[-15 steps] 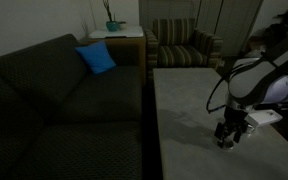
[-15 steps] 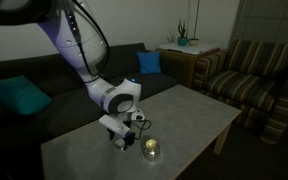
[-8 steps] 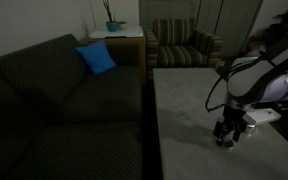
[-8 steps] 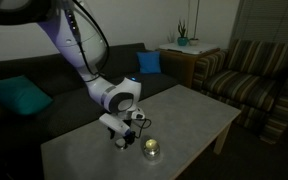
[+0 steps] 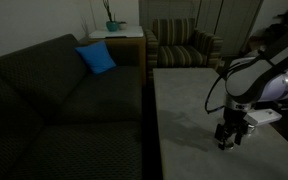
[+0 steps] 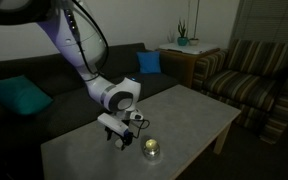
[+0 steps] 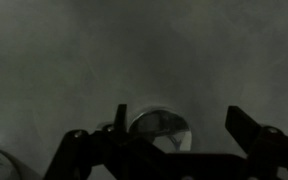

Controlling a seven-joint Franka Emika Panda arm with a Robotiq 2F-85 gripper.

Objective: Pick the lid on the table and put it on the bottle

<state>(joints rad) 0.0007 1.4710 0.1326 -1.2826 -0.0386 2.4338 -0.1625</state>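
Beneath the gripper (image 7: 176, 120): lid (image 7: 162, 126), flat on desk (image 7: 84, 50)
Gripper: released, fingers either side of lid
Bottle (image 6: 152, 150): just beside gripper

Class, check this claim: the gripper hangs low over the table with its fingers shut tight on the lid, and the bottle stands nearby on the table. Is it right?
Not quite. The fingers are open, not shut: the wrist view shows them wide apart with the lid lying between them. The rest holds: the bottle stands nearby on the table.
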